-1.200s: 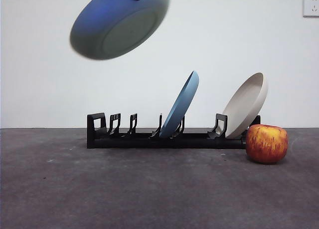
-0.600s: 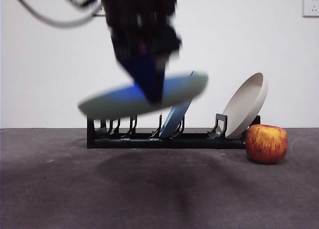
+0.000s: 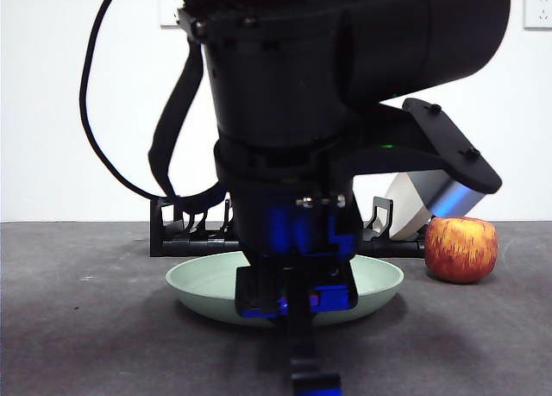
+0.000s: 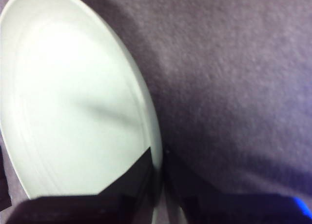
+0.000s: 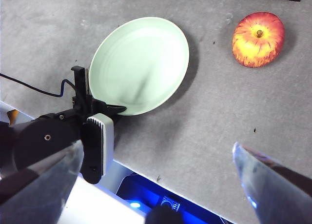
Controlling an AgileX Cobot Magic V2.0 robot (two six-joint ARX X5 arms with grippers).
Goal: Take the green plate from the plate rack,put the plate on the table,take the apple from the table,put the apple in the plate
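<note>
The green plate (image 3: 207, 279) lies level on the table (image 3: 86, 344) in front of the plate rack (image 3: 168, 232). My left gripper (image 3: 293, 303) is shut on the plate's near rim; in the left wrist view (image 4: 158, 180) the jaws pinch the rim of the green plate (image 4: 68, 102). The apple (image 3: 461, 248) stands on the table to the right of the plate, apart from it. My right gripper (image 5: 156, 170) is open and empty, high above the table. Its view shows the green plate (image 5: 141, 63), the apple (image 5: 258, 38) and my left gripper (image 5: 95, 107).
A beige plate (image 3: 405, 208) leans in the rack's right end, just behind the apple. The left arm's big dark body (image 3: 328, 94) hides the middle of the rack. The table's front edge (image 5: 146, 173) runs close to the plate.
The left arm has come down with the green plate, from high and tilted to level on the table. The arm now fills the middle of the front view.
</note>
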